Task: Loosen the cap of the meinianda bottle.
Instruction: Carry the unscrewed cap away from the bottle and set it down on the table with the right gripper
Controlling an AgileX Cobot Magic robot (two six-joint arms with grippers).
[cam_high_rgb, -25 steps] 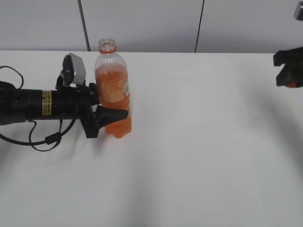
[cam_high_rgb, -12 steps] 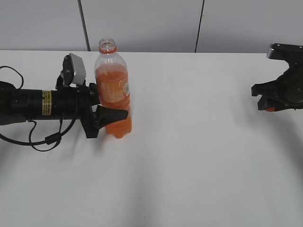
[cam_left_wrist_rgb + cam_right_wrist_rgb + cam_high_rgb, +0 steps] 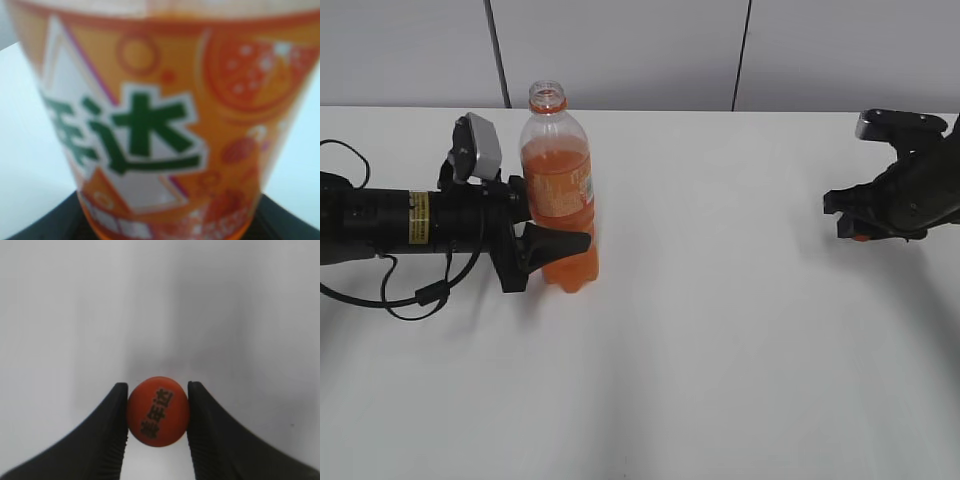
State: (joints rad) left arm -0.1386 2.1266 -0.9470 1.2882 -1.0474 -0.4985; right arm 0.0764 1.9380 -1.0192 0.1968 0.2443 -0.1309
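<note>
Leftmost, the left gripper (image 3: 560,243) is pressed around the lower body of the bottle (image 3: 560,195), which stands upright on the white table (image 3: 720,330) with its neck open and no cap on it. Roughly two-thirds full of orange drink, the bottle probably weighs enough to stay put, yet its thin clear wall likely gives under a hard squeeze, so the ribbed part below the label looks the safest place to hold. Far to the right, well apart from the bottle, the right gripper (image 3: 157,412) pinches the cap (image 3: 158,410) by its sides, printed top facing the wrist camera; it is small, light and stiff, and probably slippery on its rim. The left wrist view is filled by a blurred label, and the exterior view barely shows the cap behind the right fingers.
</note>
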